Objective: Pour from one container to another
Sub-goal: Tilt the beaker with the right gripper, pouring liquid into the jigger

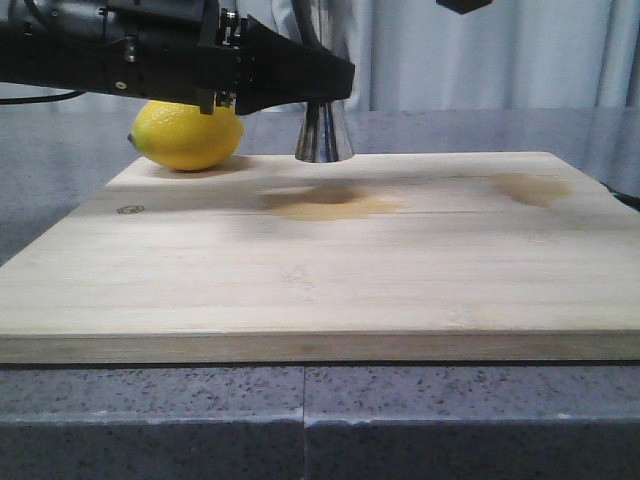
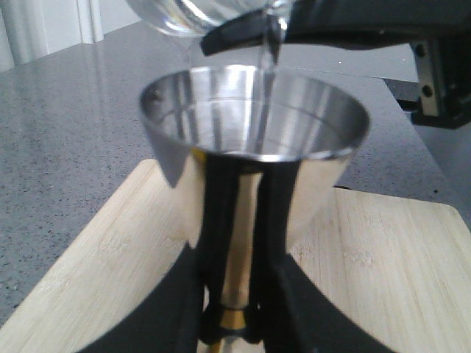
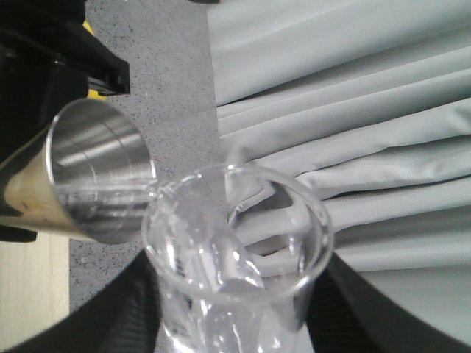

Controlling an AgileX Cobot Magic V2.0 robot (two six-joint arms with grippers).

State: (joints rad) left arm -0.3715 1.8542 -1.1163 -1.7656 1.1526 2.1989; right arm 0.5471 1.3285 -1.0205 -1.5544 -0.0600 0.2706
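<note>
**Mia:** What do you see from the front?

**Ben:** The left gripper (image 1: 335,78) is closed on a shiny metal cup (image 1: 323,133). It holds the cup up above the wooden board (image 1: 330,270). A yellow lemon (image 1: 187,135) sits on the board, just under the arm and behind the gripper.

**Mia:** And the left wrist camera?

**Ben:** The metal cup (image 2: 254,143) is right in front of the two black fingers (image 2: 213,220), which squeeze its thin middle part. Its open mouth faces up. Right above it a clear glass (image 2: 195,15) tips over, and a thin stream of water (image 2: 268,62) falls into the cup.

**Mia:** And the right wrist camera?

**Ben:** The right gripper (image 3: 235,323) hugs the glass (image 3: 235,250) on both sides, closed on it. The glass lip is above the cup rim (image 3: 99,173). Gray curtains (image 3: 353,110) hang behind.
</note>
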